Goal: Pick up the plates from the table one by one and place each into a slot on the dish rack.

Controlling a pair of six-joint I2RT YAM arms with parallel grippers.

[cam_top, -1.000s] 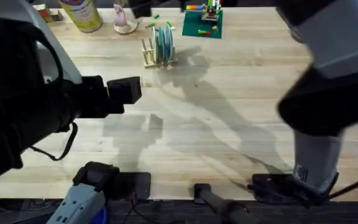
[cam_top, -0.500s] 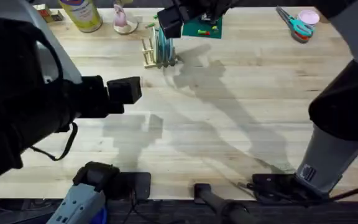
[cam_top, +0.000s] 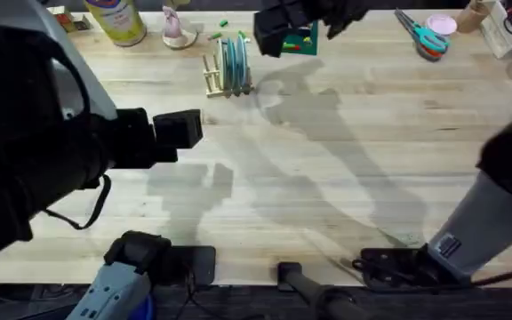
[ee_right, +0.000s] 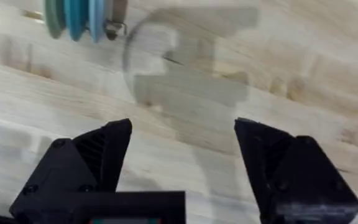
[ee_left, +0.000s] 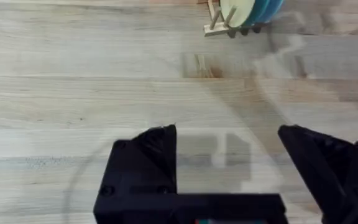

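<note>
Left hand (cam_top: 178, 131): held well above the left-middle part of the worktop (cam_top: 345, 178), fingers spread, nothing between them; the left wrist view shows bare plank under the gap. Mid worktop: no plate lies flat anywhere in the overhead view, so the pick-up stage appears complete or nearly so. Right hand (cam_top: 283, 22): reached across to the far centre, just beside the dish rack (cam_top: 212, 82) and in front of a green baseplate (cam_top: 299, 40); its wrist view shows the fingers spread wide and empty over bare wood. Far centre: the plates (cam_top: 234, 60) stand on edge in the dish rack between the dowels, close together, turquoise and bluish faces with a pale one at one end; an exact count cannot be made. Handling assessment: the plates look thin, rigid and light, with a smooth plastic surface likely to slip under a shallow pinch; a grip across the rim, one finger on each face, looks soundest. The rack is small and light-looking, so a sideways nudge could shift or tip it. Far edge: a yellow bottle (cam_top: 118, 20) and scissors (cam_top: 423, 36), well apart from the rack.
</note>
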